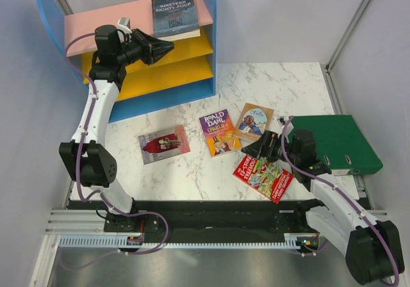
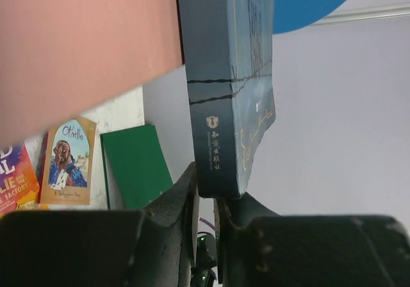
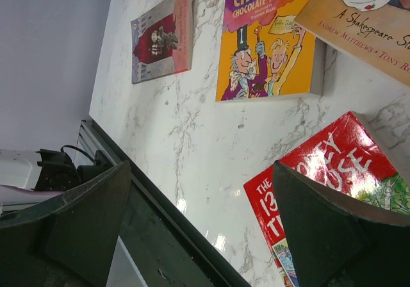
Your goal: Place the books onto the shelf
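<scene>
Top external view: the dark blue book (image 1: 174, 13) lies flat on the pink top board (image 1: 109, 21) of the shelf (image 1: 208, 43); its near end sticks out past the board's front edge; the left gripper (image 1: 170, 46) is right at that end. Its jaws are narrow, almost together; I cannot tell if they pinch the book's corner or only touch it. If the arm pulls back or bumps it, I think the book could slide off and drop.

The right gripper (image 1: 246, 151) hangs with jaws wide and holds nothing, just above the red book (image 1: 264, 178); that book is shiny, flat and near the table's (image 1: 282, 88) front edge, so the fingers may slip or push it off.

Words I can read: "Nineteen Eighty-Four" on the blue one; "Roald Dahl", "Charlie" and "Chocolate Factory" on the purple-orange book (image 1: 219, 133); "Othello" and "Andrew Matthews" on the tan book (image 1: 254, 122); "13" and part of "Storey" on the red one. The writing on the pink-red book (image 1: 164, 143) is too small.
</scene>
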`<move>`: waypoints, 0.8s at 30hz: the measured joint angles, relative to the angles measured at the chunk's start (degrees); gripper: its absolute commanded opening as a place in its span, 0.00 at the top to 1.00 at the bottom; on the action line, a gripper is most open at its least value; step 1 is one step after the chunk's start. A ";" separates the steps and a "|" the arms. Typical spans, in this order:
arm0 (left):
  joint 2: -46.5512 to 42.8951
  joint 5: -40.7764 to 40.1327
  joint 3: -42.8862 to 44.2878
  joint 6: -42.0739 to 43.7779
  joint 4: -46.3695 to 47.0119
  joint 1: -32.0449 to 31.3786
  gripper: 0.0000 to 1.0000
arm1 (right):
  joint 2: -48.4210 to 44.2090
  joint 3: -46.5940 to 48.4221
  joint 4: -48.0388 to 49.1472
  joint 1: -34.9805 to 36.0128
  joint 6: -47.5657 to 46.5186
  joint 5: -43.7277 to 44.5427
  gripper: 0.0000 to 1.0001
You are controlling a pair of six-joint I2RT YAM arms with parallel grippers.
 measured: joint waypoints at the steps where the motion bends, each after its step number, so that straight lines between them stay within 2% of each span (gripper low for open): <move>1: 0.59 -0.26 0.61 -0.11 0.15 0.00 0.81 | 0.02 -0.02 0.00 0.00 0.00 -0.02 0.02; 17: 10.47 -0.92 14.23 -1.64 0.07 -4.92 0.81 | 0.11 -0.02 0.00 0.00 0.00 -0.42 0.02; 24: 13.22 -0.39 17.35 -1.75 -0.26 -6.73 0.80 | 0.11 -0.02 0.00 0.00 -0.02 -0.48 0.02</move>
